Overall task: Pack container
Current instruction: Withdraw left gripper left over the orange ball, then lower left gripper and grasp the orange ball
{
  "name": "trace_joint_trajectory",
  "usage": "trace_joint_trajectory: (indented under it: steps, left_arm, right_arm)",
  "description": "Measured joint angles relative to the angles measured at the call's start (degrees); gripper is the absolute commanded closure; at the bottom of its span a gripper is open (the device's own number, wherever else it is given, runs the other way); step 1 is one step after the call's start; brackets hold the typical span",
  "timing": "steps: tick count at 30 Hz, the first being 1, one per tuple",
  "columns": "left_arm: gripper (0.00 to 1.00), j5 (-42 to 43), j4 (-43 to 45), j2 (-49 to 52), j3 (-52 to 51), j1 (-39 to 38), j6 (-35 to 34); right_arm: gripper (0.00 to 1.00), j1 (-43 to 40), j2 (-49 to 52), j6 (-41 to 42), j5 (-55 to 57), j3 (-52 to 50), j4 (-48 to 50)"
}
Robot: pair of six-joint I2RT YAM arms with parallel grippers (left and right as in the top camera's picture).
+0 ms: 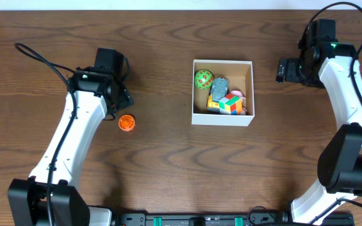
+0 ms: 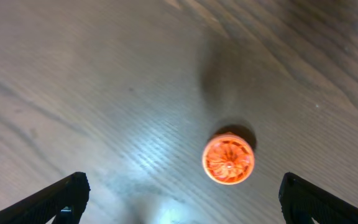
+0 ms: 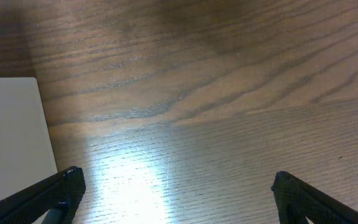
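Note:
The container [image 1: 196,94] is a square white-walled box at the table's middle right; it holds a green ball [image 1: 203,79], a grey toy [image 1: 218,89] and a multicoloured cube [image 1: 231,103]. A small orange round toy [image 1: 127,123] lies on the table to its left and shows in the left wrist view [image 2: 229,160]. My left gripper [image 2: 182,198] is open and empty, hovering above the orange toy, which sits between the fingertips, nearer the right one. My right gripper [image 3: 178,190] is open and empty over bare table just right of the container's wall [image 3: 11,137].
The tabletop is dark brown wood. The left arm [image 1: 74,138] runs from the front left toward the orange toy. The right arm [image 1: 344,94] stands along the right edge.

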Motion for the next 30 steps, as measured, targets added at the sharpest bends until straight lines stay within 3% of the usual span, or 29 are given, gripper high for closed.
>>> trace_joint_trajectory:
  steps: [18, 30]
  left_arm:
    - [0.02, 11.1, 16.0, 0.1, -16.2, 0.0, 5.9]
    - [0.02, 13.1, 22.9, 0.2, -19.2, 0.0, 6.3]
  right_arm:
    - [0.01, 0.0, 0.0, 0.0, 0.0, 0.0, 0.0]
    - [0.01, 0.0, 0.0, 0.0, 0.0, 0.0, 0.0]
